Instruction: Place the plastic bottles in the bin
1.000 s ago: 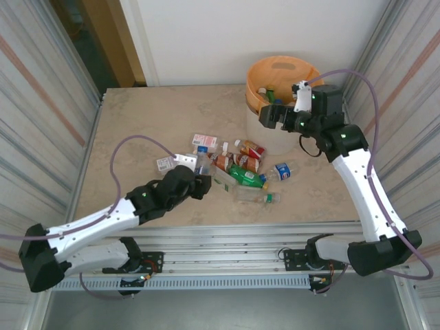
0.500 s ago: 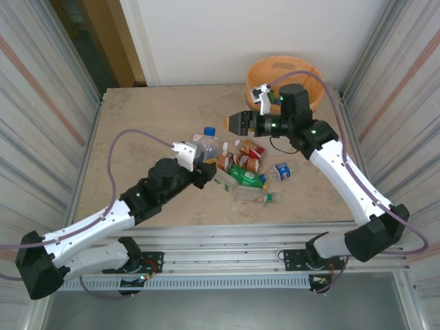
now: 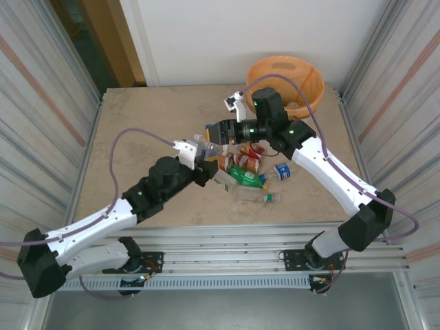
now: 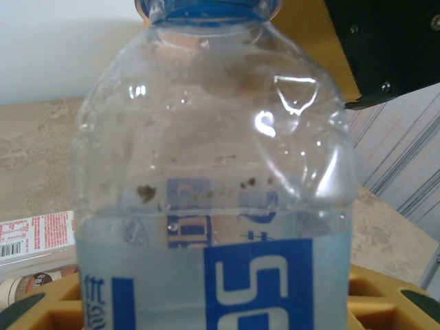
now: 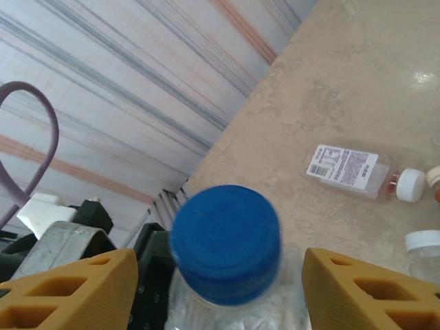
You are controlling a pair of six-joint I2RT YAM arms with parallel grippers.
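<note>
The left pincer [image 3: 198, 155] is clamped on a clear bottle [image 4: 213, 172] with a blue cap [image 5: 225, 244], held upright above the middle of the worktop [image 3: 151, 117]. The right pincer [image 3: 214, 133] hangs over it with its fingers spread to either side of the cap and not touching it, so this looks like a hand-over towards the bin [image 3: 253, 71] at the far right. That bottle is not yet in and a cluster of loose bottles [image 3: 244, 177] lies just right of it, so much seems left; what the bin already holds I cannot tell.
</note>
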